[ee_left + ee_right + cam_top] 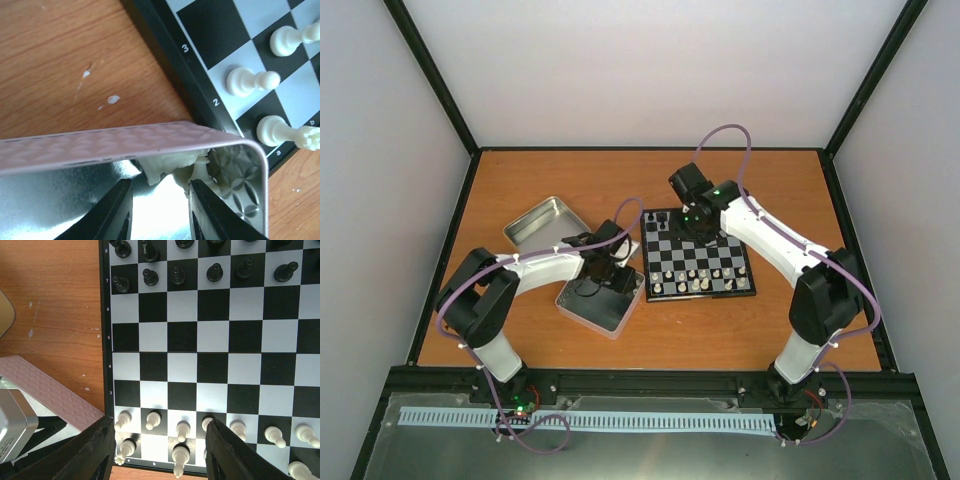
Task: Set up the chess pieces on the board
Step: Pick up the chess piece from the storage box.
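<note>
The board point(720, 262) lies right of centre, with black figures on its far rows and white chess pieces point(698, 281) on its two near rows. In the right wrist view the white pieces point(183, 430) stand along the bottom of the board point(215, 340). My right gripper point(692, 225) hovers open and empty above the board point(160, 422). My left gripper point(608, 266) is open inside the pink-walled tin point(125, 145), its jaws point(160, 186) apart just short of loose white pieces point(170, 164) in the tin's corner. White pawns point(252, 81) stand on the board's near corner beside it.
A silver tin lid point(548, 222) lies at the back left of the pink-walled tin point(598, 305). The tin touches or nearly touches the board's left border point(200, 75). Black frame posts and pale walls ring the wooden table point(770, 335).
</note>
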